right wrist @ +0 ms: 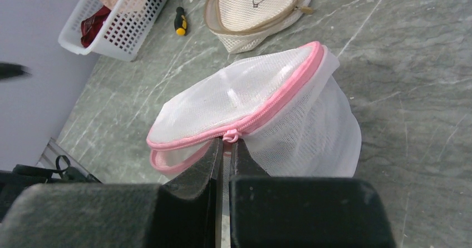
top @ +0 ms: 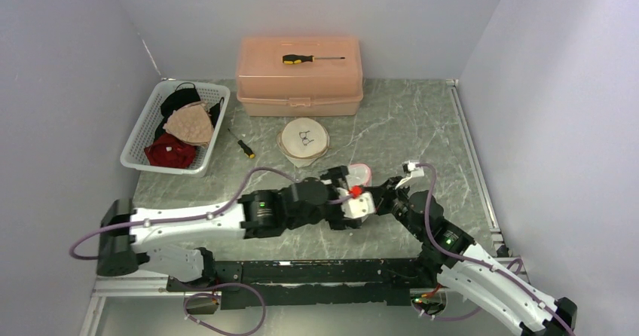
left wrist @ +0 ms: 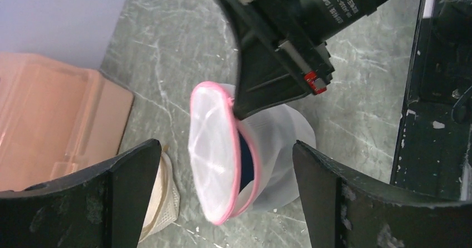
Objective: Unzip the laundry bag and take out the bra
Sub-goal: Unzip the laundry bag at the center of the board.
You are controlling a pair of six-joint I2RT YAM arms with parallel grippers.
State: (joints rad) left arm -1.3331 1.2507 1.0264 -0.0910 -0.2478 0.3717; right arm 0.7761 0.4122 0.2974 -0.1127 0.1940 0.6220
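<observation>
Pinching hard, the right gripper (right wrist: 225, 148) has its fingers pressed together on the small pink zipper pull (right wrist: 231, 135) of the white mesh laundry bag with the pink zip trim (right wrist: 245, 98); that grip makes sense, since the pull is the one part that runs the zip round the rim. The bag sits near the middle of the grey-green marbled table (top: 422, 125), between the two arms, tipped so its flat lid faces up and left. The left gripper (left wrist: 225, 147) is spread wide, one finger on each side of the bag and touching neither side as far as I can tell; I read it as placed to steady or brace the bag while the other arm drags the pull. The pink seam is parted for part of its run, and a dark sliver (left wrist: 246, 160) shows in the gap, probably the bra, though too little shows to be sure; so the unzipping looks partway done and the removal not yet begun. At the far left stands a white slotted plastic basket (top: 143, 136) of clothes; at the far centre stands a peach plastic toolbox (top: 301, 80); just near it lies a round beige mesh bag (top: 303, 138); all are well apart from the work.
</observation>
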